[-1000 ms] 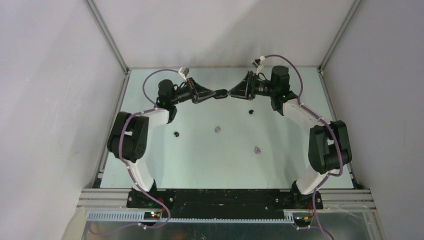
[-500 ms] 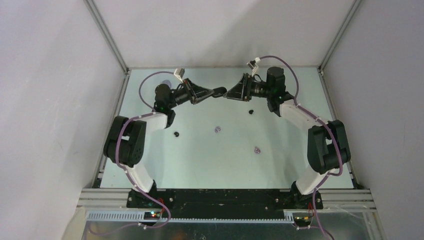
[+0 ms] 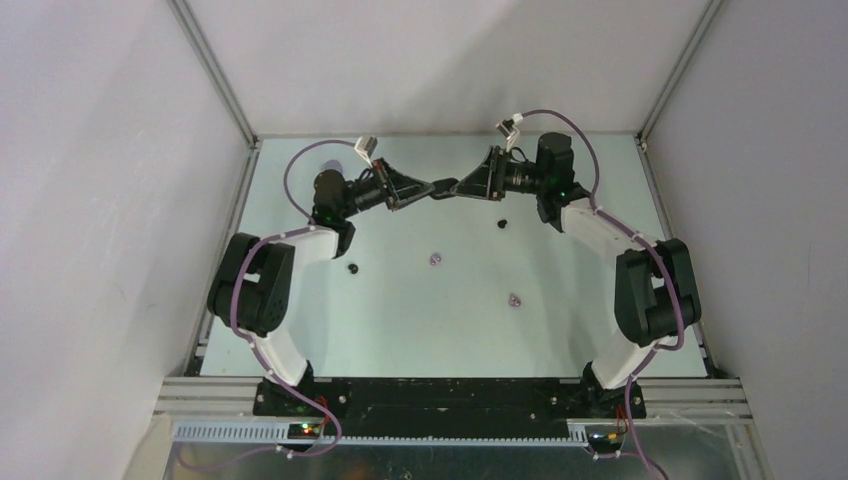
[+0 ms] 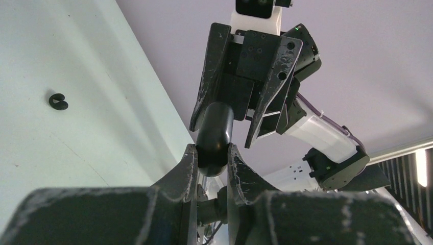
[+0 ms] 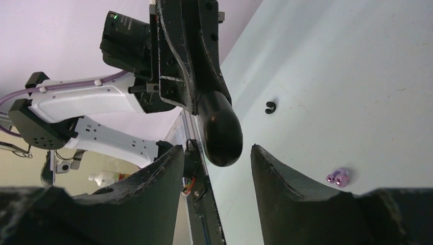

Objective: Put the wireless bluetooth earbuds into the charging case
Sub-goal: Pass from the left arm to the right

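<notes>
Top external view: shows the charging case (image 3: 443,186) up off the table (image 3: 580,330), at upper centre of the frame, bridging the left gripper (image 3: 425,188) and the right gripper (image 3: 463,187). Lies with its long axis running left to right there, straight from one wrist toward the other.

Left wrist view: confirms the left fingers (image 4: 186,166) pressed together on one rounded end of the case, pinching it. Right wrist view: finds the right fingers (image 5: 168,168) spread wide either side of the opposite rounded end, with a gap on both sides, gripping nothing.

Hinges, as a judgement, on that end-to-end line: calls for the right jaws to close squarely across the free end, either to work the lid open or to take the case over. Cannot tell where the lid seam sits.

Places the wireless bluetooth earbuds down on the table, all below the case in the top frame: one black bud (image 3: 352,268) lower left, nearer the left arm; another black bud (image 3: 502,223) just lower right, nearest the right gripper; two lilac buds (image 3: 434,260) (image 3: 514,299) toward frame centre.
</notes>
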Robot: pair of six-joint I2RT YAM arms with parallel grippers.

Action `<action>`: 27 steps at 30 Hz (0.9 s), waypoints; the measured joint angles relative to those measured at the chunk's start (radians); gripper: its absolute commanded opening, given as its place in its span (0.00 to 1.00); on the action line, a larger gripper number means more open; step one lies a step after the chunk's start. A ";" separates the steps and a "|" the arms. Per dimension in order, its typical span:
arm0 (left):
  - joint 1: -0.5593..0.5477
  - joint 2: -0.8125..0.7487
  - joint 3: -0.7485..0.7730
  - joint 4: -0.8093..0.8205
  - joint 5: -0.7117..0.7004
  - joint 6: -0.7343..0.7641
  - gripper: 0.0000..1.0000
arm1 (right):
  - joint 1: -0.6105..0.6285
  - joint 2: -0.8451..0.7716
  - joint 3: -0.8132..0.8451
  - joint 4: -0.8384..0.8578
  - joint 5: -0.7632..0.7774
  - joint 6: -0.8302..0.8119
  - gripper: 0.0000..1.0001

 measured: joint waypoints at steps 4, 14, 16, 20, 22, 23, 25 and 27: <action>0.000 0.000 0.002 0.006 0.024 0.026 0.00 | -0.011 -0.002 0.000 -0.006 -0.030 -0.035 0.66; 0.000 -0.005 0.019 0.011 0.070 0.114 0.00 | -0.043 -0.099 -0.023 -0.058 -0.074 -0.146 0.68; 0.000 -0.006 0.019 0.011 0.070 0.119 0.00 | -0.041 -0.107 -0.029 -0.052 -0.075 -0.156 0.66; 0.000 -0.012 0.018 0.013 0.055 0.117 0.00 | -0.026 -0.106 -0.039 -0.041 -0.071 -0.165 0.66; -0.001 -0.025 0.006 0.013 0.034 0.112 0.00 | -0.011 -0.102 -0.042 -0.034 -0.060 -0.166 0.66; -0.001 -0.032 -0.003 0.013 0.026 0.110 0.00 | -0.005 -0.099 -0.042 -0.031 -0.054 -0.166 0.66; -0.003 -0.051 -0.024 0.012 0.002 0.107 0.00 | 0.010 -0.087 -0.042 -0.015 -0.040 -0.158 0.64; -0.008 -0.064 -0.039 0.013 -0.016 0.100 0.00 | 0.021 -0.072 -0.043 0.002 -0.028 -0.144 0.61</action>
